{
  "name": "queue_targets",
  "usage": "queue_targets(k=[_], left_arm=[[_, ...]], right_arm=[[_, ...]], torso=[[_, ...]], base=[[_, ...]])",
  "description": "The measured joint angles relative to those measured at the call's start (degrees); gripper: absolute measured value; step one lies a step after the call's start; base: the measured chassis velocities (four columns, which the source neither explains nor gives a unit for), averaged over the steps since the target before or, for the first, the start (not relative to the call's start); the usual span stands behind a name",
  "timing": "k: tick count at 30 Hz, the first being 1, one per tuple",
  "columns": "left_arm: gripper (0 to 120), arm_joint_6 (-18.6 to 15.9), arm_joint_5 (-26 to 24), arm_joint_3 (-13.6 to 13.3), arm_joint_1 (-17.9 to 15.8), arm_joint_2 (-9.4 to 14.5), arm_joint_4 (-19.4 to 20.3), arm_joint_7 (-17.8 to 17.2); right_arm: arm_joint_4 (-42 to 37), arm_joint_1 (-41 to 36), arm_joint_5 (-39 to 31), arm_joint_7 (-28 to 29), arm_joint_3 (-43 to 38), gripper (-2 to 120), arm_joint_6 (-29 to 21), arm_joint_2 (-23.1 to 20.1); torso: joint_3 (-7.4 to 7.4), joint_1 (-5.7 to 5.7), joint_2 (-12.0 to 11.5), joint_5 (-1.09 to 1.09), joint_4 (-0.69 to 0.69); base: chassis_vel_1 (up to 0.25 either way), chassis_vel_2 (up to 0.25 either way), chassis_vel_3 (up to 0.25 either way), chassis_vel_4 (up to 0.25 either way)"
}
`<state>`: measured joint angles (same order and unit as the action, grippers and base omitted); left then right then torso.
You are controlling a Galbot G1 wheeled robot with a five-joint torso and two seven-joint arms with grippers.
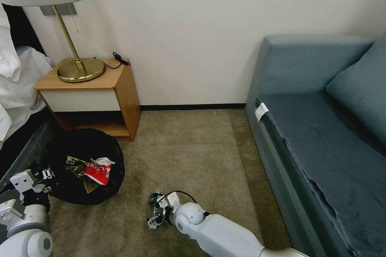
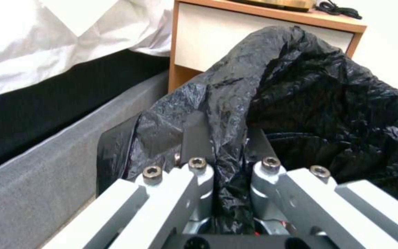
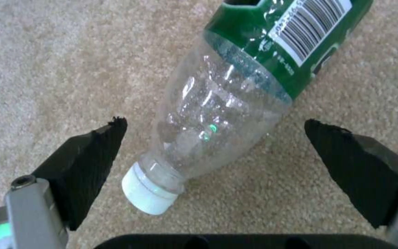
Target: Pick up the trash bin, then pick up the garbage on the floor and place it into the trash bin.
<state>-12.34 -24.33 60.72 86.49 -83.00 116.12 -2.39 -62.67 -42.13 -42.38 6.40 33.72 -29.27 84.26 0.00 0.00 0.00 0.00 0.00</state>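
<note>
The trash bin, lined with a black bag, sits low at the left beside the bed. My left gripper is shut on its near rim; the left wrist view shows the black bag pinched between the fingers. Inside the bin lie a red-and-white packet and a gold-brown wrapper. A clear bottle with a green label and white cap lies on the carpet. My right gripper stands open over it, one finger on each side, not touching. In the head view the right gripper is low on the carpet.
A wooden nightstand with a brass lamp stands behind the bin against the wall. The bed runs along the left. A blue-grey sofa fills the right side. Open carpet lies between.
</note>
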Motion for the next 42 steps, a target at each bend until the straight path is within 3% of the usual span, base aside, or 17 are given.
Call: queue_targets(k=[6,9,12,14,18,20,24,26,42], left_arm=[[5,0.0,-0.05,0.04,-0.14,0.06,-0.12,0.03],[5,0.0,-0.06,0.05,-0.16,0.06,-0.16,0.04],[5,0.01,-0.06,0.06,-0.19,0.05,-0.17,0.05],[5,0.03,-0.06,0.06,-0.18,-0.01,-0.18,0.06],[5,0.15,-0.06,0.06,-0.06,-0.11,-0.18,0.07],[5,0.24,-0.06,0.07,0.0,-0.15,-0.21,0.08],[5,0.4,-0.06,0.15,0.05,-0.17,-0.29,0.09],[5,0.47,-0.06,0.16,0.14,-0.25,-0.3,0.09],[5,0.61,-0.15,0.32,0.37,-0.27,-0.2,0.1]], right_arm=[[0.13,0.25,0.0,-0.42,0.18,98,0.0,0.1],[0.18,0.2,0.02,-0.59,0.27,90,0.01,0.1],[0.28,-0.18,0.26,-0.92,0.31,81,0.0,0.09],[0.3,-0.38,0.5,-1.27,0.31,68,0.01,0.01],[0.31,-0.58,0.68,-1.6,0.31,59,0.02,-0.11],[0.31,-0.72,0.78,-1.87,0.32,48,0.03,-0.22],[0.36,-0.84,1.05,-2.11,0.32,37,0.12,-0.25],[0.36,-0.97,1.13,-2.24,0.33,27,0.15,-0.28],[-0.6,-1.54,1.16,-2.65,0.18,26,0.24,-0.86]], torso=[[0.0,0.0,0.0,0.0,0.0],[0.0,0.0,0.0,0.0,0.0],[0.0,0.0,0.0,0.0,0.0],[0.0,0.0,0.0,0.0,0.0],[0.0,0.0,0.0,0.0,0.0],[0.0,0.0,0.0,0.0,0.0],[0.0,0.0,0.0,0.0,0.0],[0.0,0.0,0.0,0.0,0.0],[0.0,0.0,0.0,0.0,0.0]], base=[[0.0,0.0,0.0,0.0],[0.0,0.0,0.0,0.0],[0.0,0.0,0.0,0.0],[0.0,0.0,0.0,0.0],[0.0,0.0,0.0,0.0],[0.0,0.0,0.0,0.0],[0.0,0.0,0.0,0.0],[0.0,0.0,0.0,0.0],[0.0,0.0,0.0,0.0]])
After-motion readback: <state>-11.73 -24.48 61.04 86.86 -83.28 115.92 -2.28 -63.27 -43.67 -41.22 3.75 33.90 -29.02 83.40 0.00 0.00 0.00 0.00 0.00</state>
